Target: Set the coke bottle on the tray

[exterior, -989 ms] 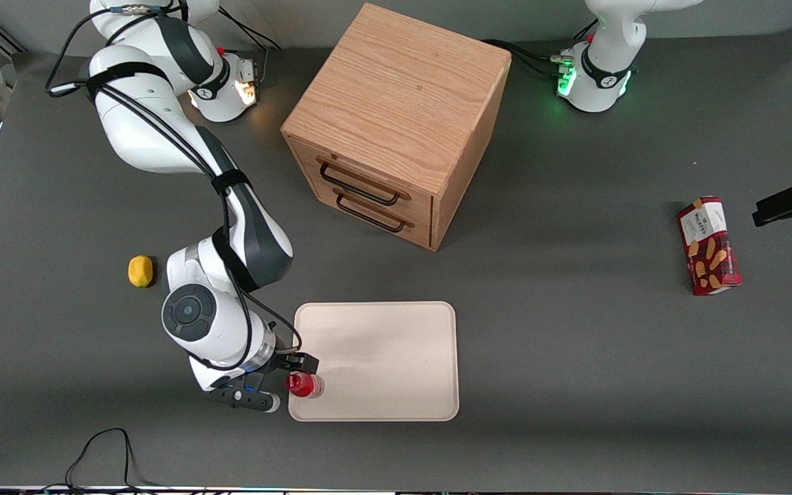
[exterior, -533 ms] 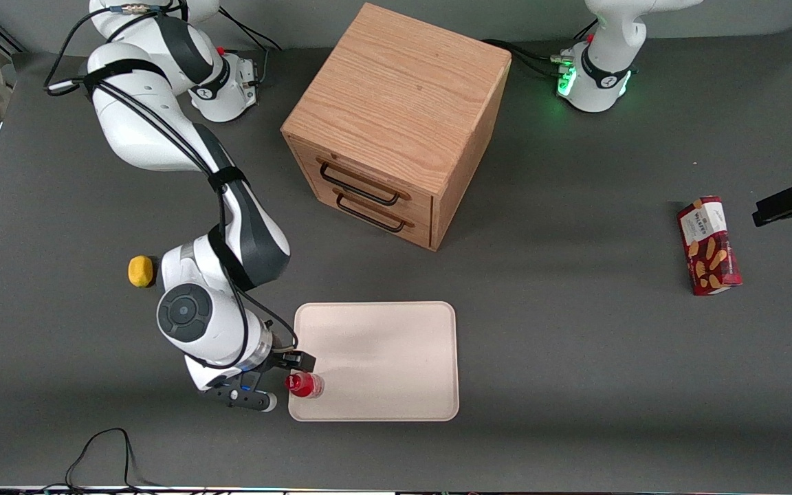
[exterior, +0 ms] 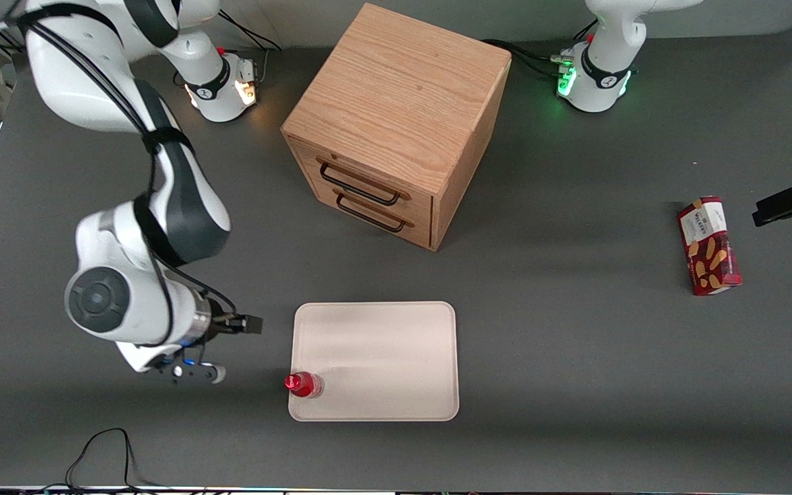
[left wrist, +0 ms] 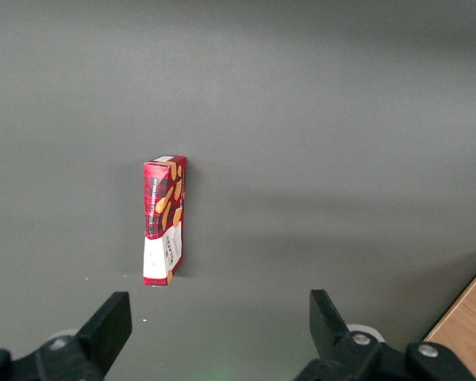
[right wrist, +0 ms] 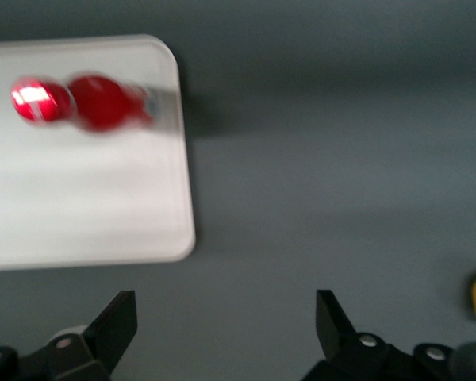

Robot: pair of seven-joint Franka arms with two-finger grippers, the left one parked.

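Blurring coke bottle (right wrist: 87, 101) on tray (right wrist: 79, 214); tool (right wrist: 222, 333) open, fingertips cropped.

Overhead front view; two downward wrist views

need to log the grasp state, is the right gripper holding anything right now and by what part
Nothing is held. The gripper is open above bare table, apart from the tray. The coke bottle stands free on the tray's corner.
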